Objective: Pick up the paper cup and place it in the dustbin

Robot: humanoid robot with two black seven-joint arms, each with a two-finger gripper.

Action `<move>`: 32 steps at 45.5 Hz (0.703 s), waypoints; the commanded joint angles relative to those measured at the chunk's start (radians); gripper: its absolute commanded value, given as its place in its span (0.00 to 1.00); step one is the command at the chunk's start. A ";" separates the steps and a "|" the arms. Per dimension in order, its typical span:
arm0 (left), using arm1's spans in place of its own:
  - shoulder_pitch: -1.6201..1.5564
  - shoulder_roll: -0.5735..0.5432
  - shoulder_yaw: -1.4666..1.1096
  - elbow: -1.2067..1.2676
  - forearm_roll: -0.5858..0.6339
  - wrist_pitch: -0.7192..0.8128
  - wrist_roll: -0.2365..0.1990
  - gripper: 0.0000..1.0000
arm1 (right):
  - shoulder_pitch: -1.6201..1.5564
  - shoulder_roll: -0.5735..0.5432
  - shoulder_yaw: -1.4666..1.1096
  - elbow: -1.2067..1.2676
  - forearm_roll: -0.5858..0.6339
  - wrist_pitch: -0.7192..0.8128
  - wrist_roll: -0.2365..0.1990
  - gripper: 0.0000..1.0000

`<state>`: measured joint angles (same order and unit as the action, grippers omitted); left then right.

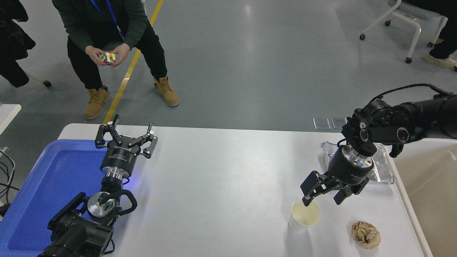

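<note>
The white paper cup stands upright near the table's front right, its pale cream inside showing. My right gripper hangs open just above and behind the cup's rim, one fingertip over the far left of the rim, nothing between its fingers. The cream-beige dustbin sits off the table's right edge, only partly in view. My left gripper is parked open at the lower left, beside the blue tray.
A crumpled brown paper ball lies right of the cup. A shiny foil tray sits behind my right wrist. A blue plastic tray fills the left side. A person crouches beyond the table holding a colourful cube.
</note>
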<state>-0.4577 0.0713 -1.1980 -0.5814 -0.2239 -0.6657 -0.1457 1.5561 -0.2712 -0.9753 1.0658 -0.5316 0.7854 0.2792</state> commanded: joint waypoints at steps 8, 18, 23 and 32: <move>0.001 -0.001 0.000 0.000 0.000 0.000 0.000 0.99 | -0.116 -0.002 0.049 -0.075 -0.034 -0.066 0.000 1.00; -0.001 0.001 0.000 0.000 0.000 0.000 0.000 0.99 | -0.148 0.003 0.059 -0.101 -0.033 -0.126 0.000 1.00; -0.001 -0.001 0.000 0.000 0.000 0.000 0.000 0.99 | -0.163 0.006 0.059 -0.116 -0.034 -0.143 0.000 1.00; -0.001 0.001 0.000 0.000 0.000 0.000 0.000 0.99 | -0.182 0.006 0.058 -0.121 -0.036 -0.152 0.000 0.99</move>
<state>-0.4582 0.0714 -1.1979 -0.5814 -0.2240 -0.6657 -0.1457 1.4041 -0.2671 -0.9190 0.9611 -0.5658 0.6575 0.2792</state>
